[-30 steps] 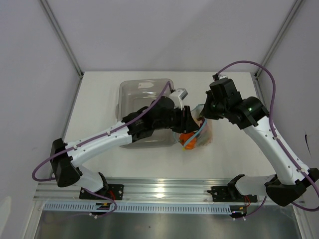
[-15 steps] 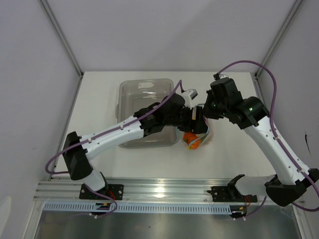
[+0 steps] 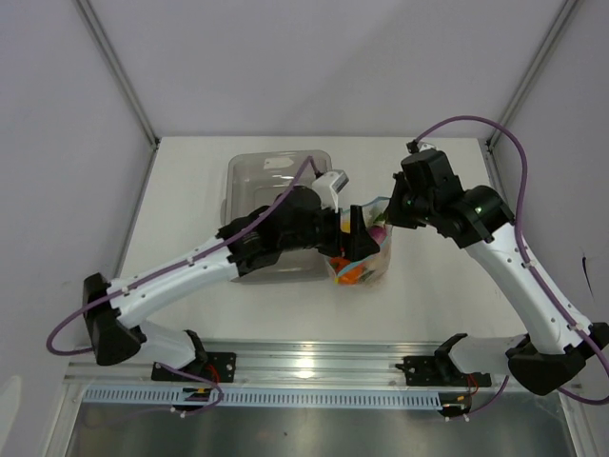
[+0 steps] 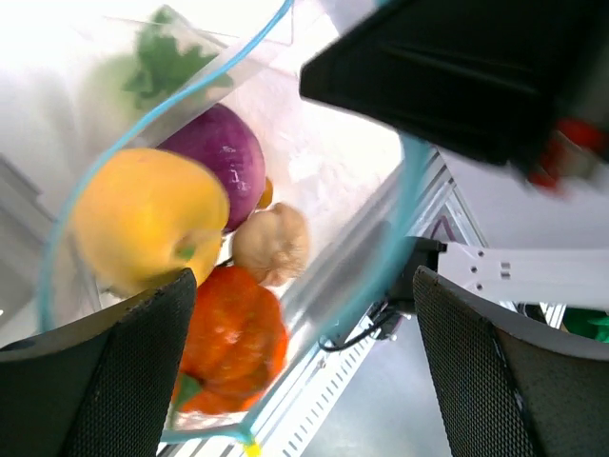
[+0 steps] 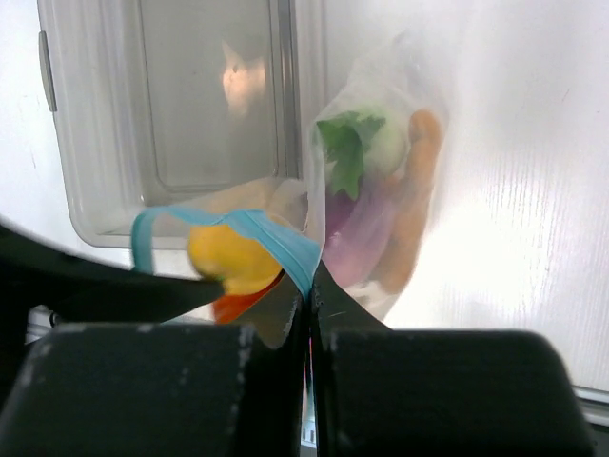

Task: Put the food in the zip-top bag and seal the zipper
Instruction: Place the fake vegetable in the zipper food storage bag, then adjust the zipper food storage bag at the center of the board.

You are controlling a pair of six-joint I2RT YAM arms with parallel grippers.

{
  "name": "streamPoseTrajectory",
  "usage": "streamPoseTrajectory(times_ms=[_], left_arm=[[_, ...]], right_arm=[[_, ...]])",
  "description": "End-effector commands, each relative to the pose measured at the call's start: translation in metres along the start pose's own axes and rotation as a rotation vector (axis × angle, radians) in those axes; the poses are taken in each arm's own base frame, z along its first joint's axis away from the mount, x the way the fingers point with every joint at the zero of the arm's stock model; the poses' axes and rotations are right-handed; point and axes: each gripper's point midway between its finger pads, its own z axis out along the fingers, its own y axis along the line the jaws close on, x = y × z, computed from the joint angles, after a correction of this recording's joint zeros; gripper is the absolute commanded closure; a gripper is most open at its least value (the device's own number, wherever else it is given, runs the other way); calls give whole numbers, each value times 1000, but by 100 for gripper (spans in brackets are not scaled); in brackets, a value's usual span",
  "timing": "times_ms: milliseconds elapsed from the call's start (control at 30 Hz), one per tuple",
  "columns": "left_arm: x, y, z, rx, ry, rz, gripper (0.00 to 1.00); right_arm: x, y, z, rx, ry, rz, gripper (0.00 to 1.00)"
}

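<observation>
Left: tray point(image 3: 257, 181) at the table's point(image 3: 190, 286) middle. Centre: my left gripper point(image 4: 304, 367), fingers spread wide and holding nothing, hangs over the zip-top bag point(image 3: 366, 269) just right of the tray. Lemon point(image 4: 147, 214), onion point(image 4: 221, 157), pumpkin point(image 4: 233, 347) and sprig point(image 4: 162, 67) lie inside. Right: my right gripper point(image 5: 309, 309) pinches the zipper point(image 5: 257, 228), whose mouth gapes. Filling looks nearly done; sealing remains.

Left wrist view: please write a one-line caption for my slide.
Open left gripper facing the unsealed zip-top bag, which holds a yellow lemon, purple onion, orange vegetable and green sprig.
</observation>
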Motion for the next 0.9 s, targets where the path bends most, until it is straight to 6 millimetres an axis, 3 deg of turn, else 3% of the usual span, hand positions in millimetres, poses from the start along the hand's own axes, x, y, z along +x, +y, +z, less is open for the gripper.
streamPoseTrajectory(times_ms=[0, 67, 100, 167, 200, 300, 433, 600, 700, 867], left_arm=[[-24, -11, -43, 35, -145, 52, 5], [-16, -4, -51, 44, -154, 75, 5], [-25, -14, -68, 86, -207, 92, 6], [-13, -3, -74, 87, -220, 127, 7], [-24, -14, -93, 140, -287, 147, 8], [-9, -2, -105, 143, -302, 179, 13], [19, 25, -96, 89, -253, 172, 16], [-1, 42, -88, -70, -264, 145, 19], [2, 62, -67, -171, -188, 155, 23], [-2, 82, -44, -150, -158, 134, 38]], right_arm=[[-15, 5, -7, -32, -75, 16, 100], [-13, 4, -5, -28, -70, 11, 100], [-12, 4, -3, -26, -68, 9, 100], [-11, 4, -3, -30, -67, 9, 100], [-9, 5, -2, -35, -61, 9, 100], [-7, 5, -3, -43, -59, 14, 100], [-8, 7, -5, -58, -64, 19, 100], [-2, 9, -2, -72, -44, 10, 100], [-1, 7, -5, -72, -42, 2, 100], [1, 5, -11, -79, -45, -6, 100]])
